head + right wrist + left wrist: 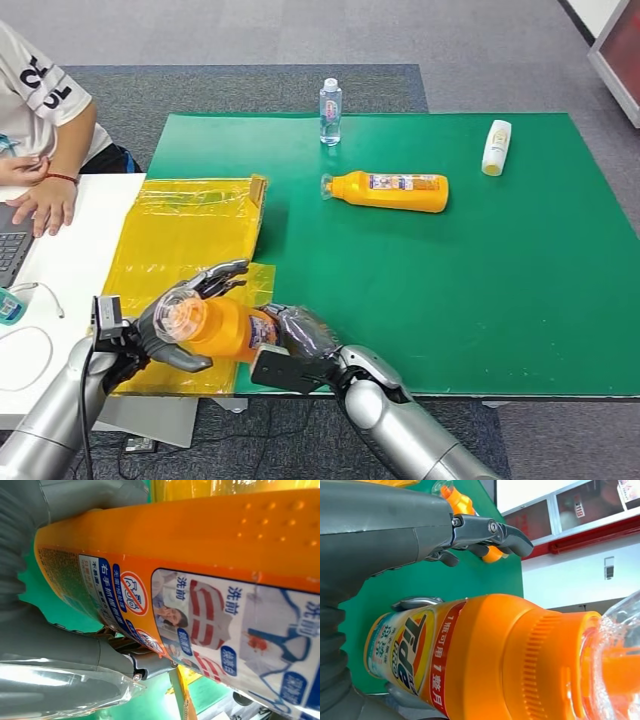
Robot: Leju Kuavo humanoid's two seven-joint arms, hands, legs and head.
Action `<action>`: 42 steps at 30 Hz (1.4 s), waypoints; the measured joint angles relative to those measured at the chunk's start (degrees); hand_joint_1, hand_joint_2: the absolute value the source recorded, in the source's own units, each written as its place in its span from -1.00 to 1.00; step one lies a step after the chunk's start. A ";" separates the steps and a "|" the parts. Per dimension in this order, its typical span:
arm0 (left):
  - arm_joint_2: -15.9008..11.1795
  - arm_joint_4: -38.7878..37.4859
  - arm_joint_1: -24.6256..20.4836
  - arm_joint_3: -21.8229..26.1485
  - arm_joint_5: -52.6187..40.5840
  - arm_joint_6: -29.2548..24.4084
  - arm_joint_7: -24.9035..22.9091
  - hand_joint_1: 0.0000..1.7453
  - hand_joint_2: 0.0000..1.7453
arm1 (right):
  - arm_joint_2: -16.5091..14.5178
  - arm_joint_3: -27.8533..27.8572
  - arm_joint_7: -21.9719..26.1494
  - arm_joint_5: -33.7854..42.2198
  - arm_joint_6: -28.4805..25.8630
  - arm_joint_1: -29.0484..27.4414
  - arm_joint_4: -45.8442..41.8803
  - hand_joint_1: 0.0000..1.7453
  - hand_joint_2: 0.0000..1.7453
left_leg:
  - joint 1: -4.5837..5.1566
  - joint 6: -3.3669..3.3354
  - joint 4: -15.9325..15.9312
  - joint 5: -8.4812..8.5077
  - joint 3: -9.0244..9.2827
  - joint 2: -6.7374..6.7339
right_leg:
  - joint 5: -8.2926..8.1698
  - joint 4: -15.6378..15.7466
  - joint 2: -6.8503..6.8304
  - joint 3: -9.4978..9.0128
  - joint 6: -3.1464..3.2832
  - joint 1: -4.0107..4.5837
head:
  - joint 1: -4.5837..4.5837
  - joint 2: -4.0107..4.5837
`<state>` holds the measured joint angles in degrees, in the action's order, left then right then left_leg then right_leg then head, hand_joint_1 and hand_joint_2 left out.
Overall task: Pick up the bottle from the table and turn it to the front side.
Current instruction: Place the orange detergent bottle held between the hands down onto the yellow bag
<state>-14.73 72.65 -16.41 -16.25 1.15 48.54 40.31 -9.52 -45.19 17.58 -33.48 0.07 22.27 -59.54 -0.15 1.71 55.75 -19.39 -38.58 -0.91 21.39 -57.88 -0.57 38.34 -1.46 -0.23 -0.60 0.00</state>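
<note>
An orange Tide bottle (226, 328) with a clear cap hangs on its side over the table's front edge, cap toward my left. My right hand (300, 335) grips its base end; in the right wrist view the back label (211, 610) faces the camera. My left hand (189, 320) lies around the cap end, thumb below and fingers (220, 275) stretched out above. In the left wrist view the Tide front label (408, 652) shows, and the straight fingers (490, 532) stand apart from the bottle (497, 655) with green mat between.
A second orange bottle (389, 190) lies on the green mat (453, 290) farther back, with a small water bottle (330, 110) behind it and a white bottle (496, 147) at the back right. A yellow bag (189, 235) covers the left. A person (45, 120) sits at the white table (68, 260).
</note>
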 joint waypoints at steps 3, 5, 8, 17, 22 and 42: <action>0.00 0.00 0.14 0.05 0.00 0.54 0.01 -1.00 1.00 | -0.03 -0.50 -0.38 -1.42 -0.18 0.34 0.00 1.00 1.00 | 0.00 0.00 0.00 0.00 0.00 0.00 | 0.00 0.00 0.00 0.00 0.00 0.00 | -0.01 0.00; -0.01 -0.01 0.09 0.06 0.00 0.83 0.01 -1.00 1.00 | -0.10 -1.03 -0.56 -2.02 -0.13 0.73 0.05 1.00 1.00 | 0.00 0.00 0.00 0.00 0.00 0.00 | 0.00 0.00 0.00 0.01 0.00 0.00 | -0.01 0.00; -0.02 -0.10 -0.08 -0.07 -0.02 1.58 0.00 -1.00 1.00 | -0.39 -1.94 -0.61 -2.68 0.37 1.30 0.47 1.00 1.00 | 0.00 0.00 0.00 0.01 0.00 0.00 | -0.01 0.00 0.00 0.03 0.00 0.00 | -0.01 0.00; 0.01 -2.19 -2.09 -2.69 -0.02 3.42 0.01 -1.00 1.00 | -1.29 -4.86 -0.54 -2.87 1.31 3.68 2.61 1.00 1.00 | 0.00 0.00 0.00 0.02 -0.02 0.00 | -0.03 0.00 0.00 0.06 0.02 0.00 | 0.00 0.00; -0.05 -3.26 -3.02 -4.08 0.03 3.74 0.00 -1.00 1.00 | -1.45 -5.79 -0.49 -2.69 1.55 4.63 3.75 1.00 1.00 | 0.00 0.00 0.00 0.03 -0.03 0.00 | -0.05 0.00 0.00 0.06 0.01 0.00 | -0.01 0.00; -0.42 -7.03 -4.48 -6.65 0.05 2.23 0.02 -1.00 1.00 | -2.98 -8.36 -2.28 -3.97 0.78 7.03 8.81 1.00 1.00 | 0.00 0.02 0.00 0.06 -0.07 -0.01 | -0.09 0.00 0.02 0.17 0.05 0.00 | 0.01 0.00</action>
<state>-15.15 65.62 -20.89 -22.91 1.20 50.77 40.33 -12.50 -53.54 15.31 -37.45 0.84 29.29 -50.72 -0.15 1.73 55.75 -19.34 -38.65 -0.92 21.30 -57.88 -0.55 38.50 -1.41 -0.23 -0.60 0.00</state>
